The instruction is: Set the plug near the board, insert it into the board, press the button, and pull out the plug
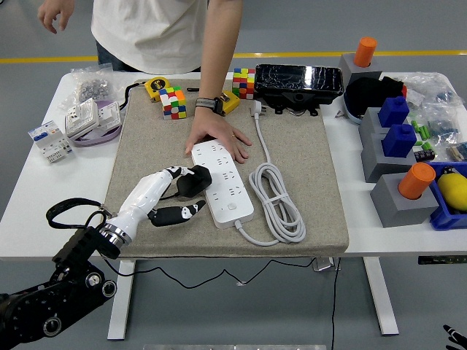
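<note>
A white power strip (222, 182) lies on the beige mat (306, 160), its white cable (277, 200) coiled to its right. A black plug (194, 180) rests against the strip's left edge. My left hand (177, 195) is just left of the plug. Its upper fingers (172, 173) touch the plug, while the thumb (179, 213) is spread apart below, on the mat. A person's hand (217, 135) presses down on the strip's far end. Only a black sliver of my right hand (454, 335) shows at the bottom right corner.
Rubik's cubes (174, 101) and a black box (298, 79) sit at the mat's far edge. Grey blocks with blue and orange pegs (398, 146) crowd the right side of the table. White electrical parts (73, 124) lie at the far left.
</note>
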Tool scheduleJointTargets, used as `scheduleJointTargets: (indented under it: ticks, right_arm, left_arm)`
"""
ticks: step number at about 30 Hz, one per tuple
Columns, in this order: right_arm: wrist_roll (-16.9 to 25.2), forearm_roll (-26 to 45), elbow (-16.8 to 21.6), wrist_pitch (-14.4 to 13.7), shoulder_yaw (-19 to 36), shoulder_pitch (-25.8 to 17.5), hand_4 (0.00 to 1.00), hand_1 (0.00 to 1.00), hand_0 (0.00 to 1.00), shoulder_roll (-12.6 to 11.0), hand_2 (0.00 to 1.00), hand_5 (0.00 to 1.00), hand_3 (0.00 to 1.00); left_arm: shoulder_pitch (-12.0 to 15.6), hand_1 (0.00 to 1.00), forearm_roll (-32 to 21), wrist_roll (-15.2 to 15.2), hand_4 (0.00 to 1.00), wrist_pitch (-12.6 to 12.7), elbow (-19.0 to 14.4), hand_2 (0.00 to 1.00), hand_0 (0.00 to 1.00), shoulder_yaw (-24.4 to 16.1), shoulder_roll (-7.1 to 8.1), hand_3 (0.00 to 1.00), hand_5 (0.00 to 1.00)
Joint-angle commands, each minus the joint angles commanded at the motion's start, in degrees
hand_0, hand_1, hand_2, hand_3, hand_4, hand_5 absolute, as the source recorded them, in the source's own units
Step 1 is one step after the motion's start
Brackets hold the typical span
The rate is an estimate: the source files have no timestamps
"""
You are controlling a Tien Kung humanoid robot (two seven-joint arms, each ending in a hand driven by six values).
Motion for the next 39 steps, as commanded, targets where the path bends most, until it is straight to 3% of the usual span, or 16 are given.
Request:
scheduleJointTargets:
  ticks: [31, 39]
  right_arm:
    - [0.0, 0.0, 0.0, 0.0, 0.0, 0.1, 0.883, 0.624, 0.529, -0.1, 0.605, 0.406, 0.547]
    - [0.0, -0.2, 0.0, 0.0, 0.2, 0.0, 0.883, 0.624, 0.525, -0.1, 0.606, 0.406, 0.547]
  left_arm:
    - [-5.1, 0.779, 0.2, 2.6, 0.762, -3.1, 1.4, 0.761, 0.756, 2.2, -3.30, 0.694, 0.321]
    - [-4.8, 0.763, 0.0, 2.2, 0.766, -2.7, -0.4, 0.745, 0.752, 1.5, -3.00, 0.687, 0.324]
